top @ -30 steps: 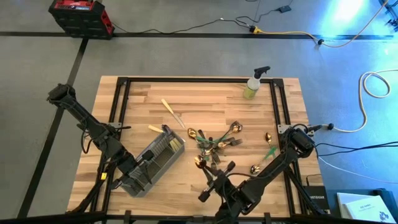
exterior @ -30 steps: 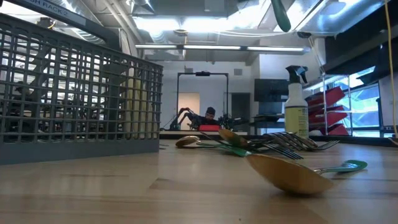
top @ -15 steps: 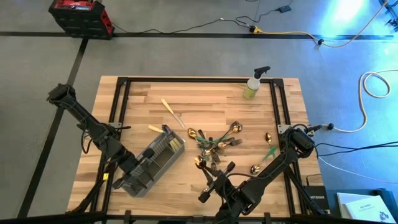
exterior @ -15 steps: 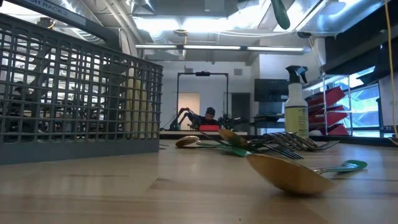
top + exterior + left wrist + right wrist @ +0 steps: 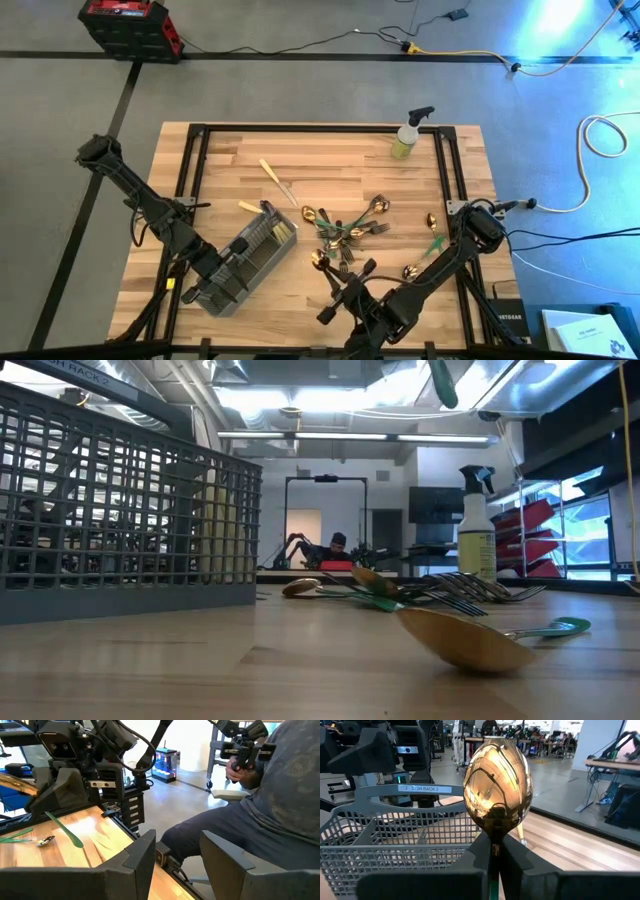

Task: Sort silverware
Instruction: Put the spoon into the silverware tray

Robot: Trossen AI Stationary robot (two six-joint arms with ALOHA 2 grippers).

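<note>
Gold spoon (image 5: 498, 795) w/ green handle clamped upright in right gripper (image 5: 492, 851), fingers tight on its neck, near table's front edge, facing grey mesh caddy (image 5: 380, 845). Caddy holds some yellowish items. Left gripper (image 5: 172, 855) at caddy's outer end, part open, empty. Rest of silverware (image 5: 345, 235) piled mid-table.

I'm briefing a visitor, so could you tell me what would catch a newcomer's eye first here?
A gleaming gold spoon stands clamped in the right tool, near the table's front edge, facing the grey wire-mesh caddy. A heap of silverware lies mid-table, and a yellow-green spray bottle stands at the far edge.
</note>
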